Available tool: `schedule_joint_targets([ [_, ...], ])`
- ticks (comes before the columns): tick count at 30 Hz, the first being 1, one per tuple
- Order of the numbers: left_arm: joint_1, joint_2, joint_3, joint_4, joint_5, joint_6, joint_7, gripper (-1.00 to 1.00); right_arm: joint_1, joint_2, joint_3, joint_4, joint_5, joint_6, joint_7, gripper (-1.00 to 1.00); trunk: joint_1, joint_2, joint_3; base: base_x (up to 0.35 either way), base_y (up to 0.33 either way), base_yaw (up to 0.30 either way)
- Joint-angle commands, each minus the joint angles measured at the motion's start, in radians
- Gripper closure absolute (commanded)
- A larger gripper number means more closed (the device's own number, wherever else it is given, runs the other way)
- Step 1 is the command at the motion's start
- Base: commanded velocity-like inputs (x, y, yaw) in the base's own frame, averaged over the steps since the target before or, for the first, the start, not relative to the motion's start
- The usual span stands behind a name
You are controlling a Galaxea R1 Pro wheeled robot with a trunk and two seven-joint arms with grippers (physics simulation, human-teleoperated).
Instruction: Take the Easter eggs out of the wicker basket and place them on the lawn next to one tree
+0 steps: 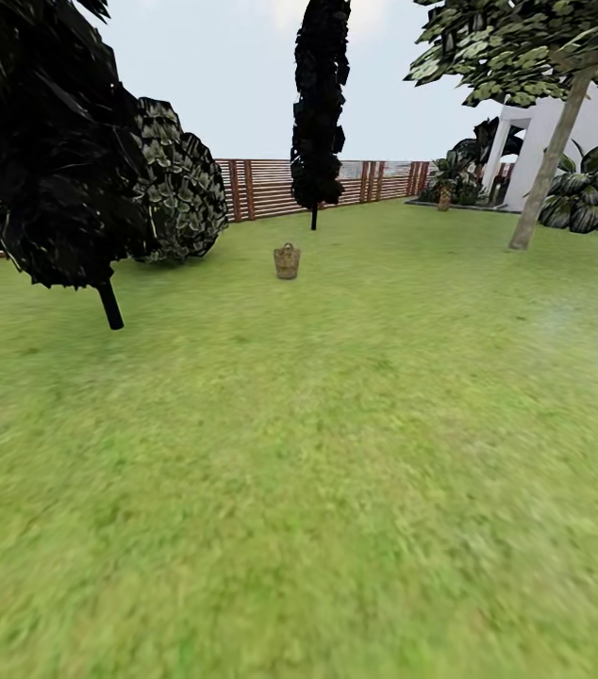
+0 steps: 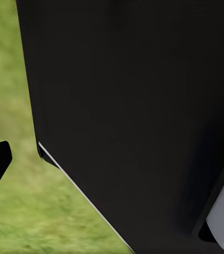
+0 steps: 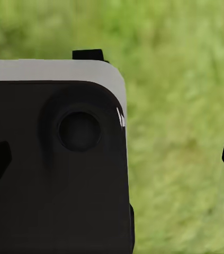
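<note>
Lawn (image 1: 318, 490) nearest, wicker basket (image 1: 287, 261) far centre, tree (image 1: 546, 170) far right; approach step, drive closer next; end effector states indeterminable.

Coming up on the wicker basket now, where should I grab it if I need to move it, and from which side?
The wicker basket stands upright on the lawn, open mouth up, with a loop handle rising at the rim. Probably best to come from above and pinch the rim or handle; it's too far to judge finer detail.

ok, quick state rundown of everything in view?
wicker basket: upright on the lawn, far ahead, contents too small to tell
tree: standing, trunk leaning, far right
columnar tree: upright beyond the basket
right gripper: fingertips spread, nothing between them
</note>
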Motion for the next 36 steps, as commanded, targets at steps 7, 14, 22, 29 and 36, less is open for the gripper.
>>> schedule_joint_targets([
  [7,0.0,0.0,0.0,-0.002,0.004,-0.001,0.0,-1.0,0.0,0.0,-0.005,0.001,0.0,-0.004,-0.001,-1.0,0.0,0.0,-0.001,0.159,0.0,0.0],
  [14,0.0,0.0,0.0,-0.002,0.003,-0.001,0.0,-1.0,0.0,0.0,-0.005,0.001,0.0,-0.004,-0.001,-1.0,0.0,0.0,-0.001,0.154,0.0,0.0],
  [22,0.001,0.0,0.0,-0.002,0.003,-0.001,0.0,-1.0,0.0,0.0,-0.005,0.001,0.0,-0.004,-0.001,-1.0,0.0,0.0,-0.001,0.149,0.0,0.0],
  [29,0.001,0.0,0.0,-0.002,0.003,-0.001,0.0,-1.0,0.0,0.0,-0.005,0.001,0.0,-0.004,-0.001,-1.0,0.0,0.0,-0.001,0.13,0.0,0.0],
  [36,0.001,0.0,0.0,-0.002,0.004,-0.001,0.0,-1.0,0.0,0.0,-0.005,0.001,0.0,-0.004,-0.001,-1.0,0.0,0.0,-0.001,0.12,0.0,0.0],
])
